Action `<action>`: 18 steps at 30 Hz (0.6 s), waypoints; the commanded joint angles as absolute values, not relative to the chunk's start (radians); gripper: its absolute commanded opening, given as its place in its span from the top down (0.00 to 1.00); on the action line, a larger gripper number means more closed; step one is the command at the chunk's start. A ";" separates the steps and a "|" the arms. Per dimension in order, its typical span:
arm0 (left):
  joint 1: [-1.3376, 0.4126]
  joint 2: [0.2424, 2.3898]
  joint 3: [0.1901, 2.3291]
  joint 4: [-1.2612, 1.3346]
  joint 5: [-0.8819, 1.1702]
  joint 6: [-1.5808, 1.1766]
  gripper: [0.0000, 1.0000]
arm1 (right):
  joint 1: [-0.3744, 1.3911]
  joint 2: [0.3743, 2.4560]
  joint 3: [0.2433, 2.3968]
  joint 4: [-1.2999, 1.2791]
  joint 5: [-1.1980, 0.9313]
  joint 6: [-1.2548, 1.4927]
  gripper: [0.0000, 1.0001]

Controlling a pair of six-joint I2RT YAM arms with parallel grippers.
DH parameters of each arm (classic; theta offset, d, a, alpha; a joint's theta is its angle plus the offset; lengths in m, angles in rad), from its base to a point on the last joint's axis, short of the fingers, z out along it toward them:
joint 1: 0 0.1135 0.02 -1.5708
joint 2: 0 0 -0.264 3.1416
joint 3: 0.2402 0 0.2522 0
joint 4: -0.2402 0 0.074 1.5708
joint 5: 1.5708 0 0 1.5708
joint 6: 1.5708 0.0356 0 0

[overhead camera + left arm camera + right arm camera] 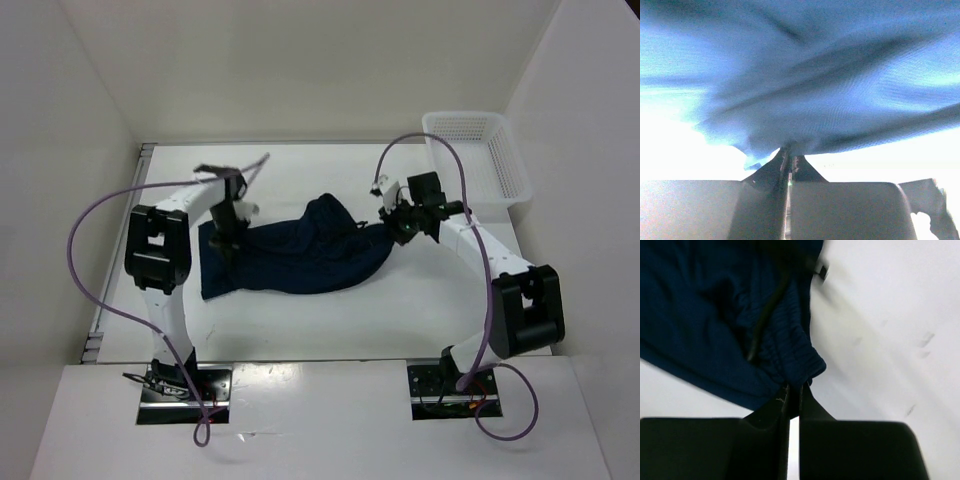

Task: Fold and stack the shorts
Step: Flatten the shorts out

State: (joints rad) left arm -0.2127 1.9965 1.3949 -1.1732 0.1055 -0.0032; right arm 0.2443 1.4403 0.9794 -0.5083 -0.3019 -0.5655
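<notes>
The dark navy shorts (pixel 300 255) lie stretched across the middle of the table between my two arms. My left gripper (pixel 228 238) is shut on the left end of the shorts; in the left wrist view the fabric (pixel 805 90) hangs above the closed jaws (pixel 789 157). My right gripper (pixel 400 225) is shut on the right end, pinching the gathered waistband (pixel 795 360) at the jaws (pixel 794 390). A dark drawstring (pixel 765 315) runs along the waistband.
A white mesh basket (pixel 478 155) stands at the back right of the table. White walls enclose the table on the left, back and right. Purple cables loop from both arms.
</notes>
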 commanded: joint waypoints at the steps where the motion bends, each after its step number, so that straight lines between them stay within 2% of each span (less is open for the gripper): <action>1: -0.089 2.060 1.751 -1.225 -0.027 0.000 1.00 | 0.250 1.509 1.184 -0.260 -0.370 -0.275 1.00; 2: -0.068 2.106 2.072 -1.261 -0.056 0.000 1.00 | 0.250 1.538 1.300 -0.233 -0.353 -0.229 1.00; 4: -0.029 2.236 2.411 -1.299 -0.107 0.000 1.00 | 0.250 1.633 1.441 -0.200 -0.290 -0.148 1.00; 5: -0.015 2.261 2.556 -1.299 -0.126 0.000 1.00 | 0.250 1.660 1.595 -0.199 -0.275 -0.129 1.00; 6: -0.015 2.301 2.806 -1.299 -0.171 0.000 1.00 | 0.238 1.710 1.670 -0.199 -0.261 -0.117 1.00; 8: -0.032 2.312 2.943 -1.299 -0.224 0.000 1.00 | 0.227 1.736 1.831 -0.242 -0.261 -0.127 1.00; 12: -0.022 2.221 2.899 -1.299 -0.218 0.000 1.00 | 0.227 1.701 1.801 -0.276 -0.270 -0.178 1.00; 16: 0.002 2.054 2.613 -1.299 -0.126 0.000 1.00 | 0.227 1.556 1.536 -0.342 -0.321 -0.320 1.00; 18: 0.002 1.966 2.357 -1.299 -0.089 0.000 1.00 | 0.227 1.475 1.369 -0.380 -0.321 -0.424 1.00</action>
